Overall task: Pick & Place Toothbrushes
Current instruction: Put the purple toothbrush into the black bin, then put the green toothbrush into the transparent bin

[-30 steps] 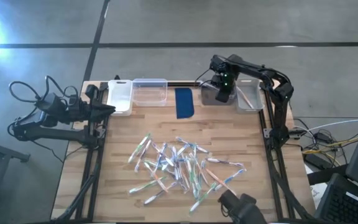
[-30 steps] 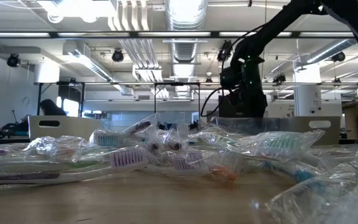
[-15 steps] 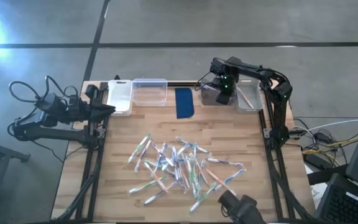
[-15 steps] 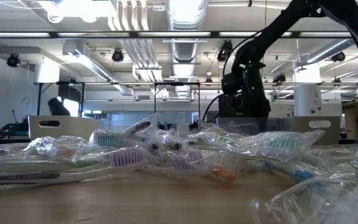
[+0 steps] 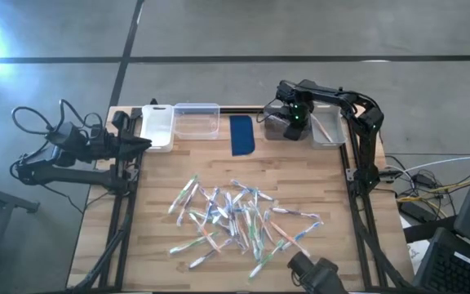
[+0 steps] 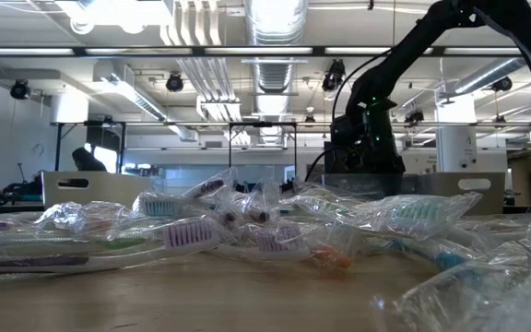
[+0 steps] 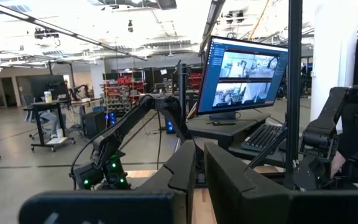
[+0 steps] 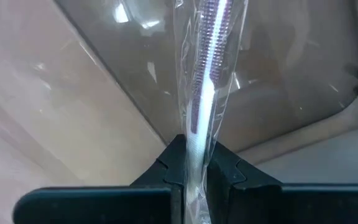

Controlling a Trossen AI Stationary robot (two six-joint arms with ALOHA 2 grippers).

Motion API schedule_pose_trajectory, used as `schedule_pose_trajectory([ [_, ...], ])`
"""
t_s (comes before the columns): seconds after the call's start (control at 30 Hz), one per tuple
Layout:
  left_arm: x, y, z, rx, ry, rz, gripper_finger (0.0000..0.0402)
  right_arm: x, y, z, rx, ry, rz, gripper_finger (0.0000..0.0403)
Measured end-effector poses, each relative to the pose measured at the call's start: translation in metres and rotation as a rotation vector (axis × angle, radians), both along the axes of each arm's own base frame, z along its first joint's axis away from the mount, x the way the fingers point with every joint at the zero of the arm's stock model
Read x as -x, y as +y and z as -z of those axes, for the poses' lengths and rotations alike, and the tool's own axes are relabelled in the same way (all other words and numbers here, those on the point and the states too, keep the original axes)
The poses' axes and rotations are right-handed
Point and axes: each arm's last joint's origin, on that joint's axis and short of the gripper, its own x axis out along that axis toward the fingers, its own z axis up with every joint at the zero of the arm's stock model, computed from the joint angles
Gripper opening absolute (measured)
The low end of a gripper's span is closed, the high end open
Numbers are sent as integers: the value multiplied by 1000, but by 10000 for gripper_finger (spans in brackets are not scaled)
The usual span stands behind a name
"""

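Note:
Several wrapped toothbrushes (image 5: 235, 224) lie in a loose pile on the near half of the wooden table, and they fill the foreground of the low view (image 6: 247, 231). My right gripper (image 5: 294, 121) is down in the grey bin (image 5: 277, 124) at the far edge, shut on one wrapped toothbrush (image 8: 205, 56) with purple bristles. My left gripper (image 5: 143, 141) waits at the table's left edge with its fingers (image 7: 188, 174) together, holding nothing. My right gripper (image 8: 194, 149) pinches the wrapped toothbrush by its white handle (image 8: 196, 134), just behind the bristle head, between its two fingers. The brush runs on past the fingertips in line with them, inside its clear wrapper, and is down inside the grey bin, below the top of its wall (image 8: 278, 74).
Along the far edge stand a white bin (image 5: 157, 126), a clear bin (image 5: 197, 121), a dark blue pad (image 5: 241, 135), the grey bin, and another clear bin (image 5: 326, 124) with a brush in it. Bare wood lies between the bins and the pile.
My right gripper has come down toward the grey bin, still shut on the toothbrush. In the low view it has sunk and shifted a little to the right.

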Motion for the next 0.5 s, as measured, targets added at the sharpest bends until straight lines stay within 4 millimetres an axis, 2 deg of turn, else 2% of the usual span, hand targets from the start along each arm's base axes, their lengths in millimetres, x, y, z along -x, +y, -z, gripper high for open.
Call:
schedule_pose_trajectory([
  [0.1, 0, 0, 0, 0, 0, 0, 42, 0, 0, 0, 2, 0, 8, 37],
  [0.33, 0, 0, 0, 0, 0, 1, 42, 0, 0, -1, 3, 1, 15, 112],
  [0.5, 0, 0, 0, 0, 0, 0, 42, 2, 2, -14, 24, -19, 15, 152],
])
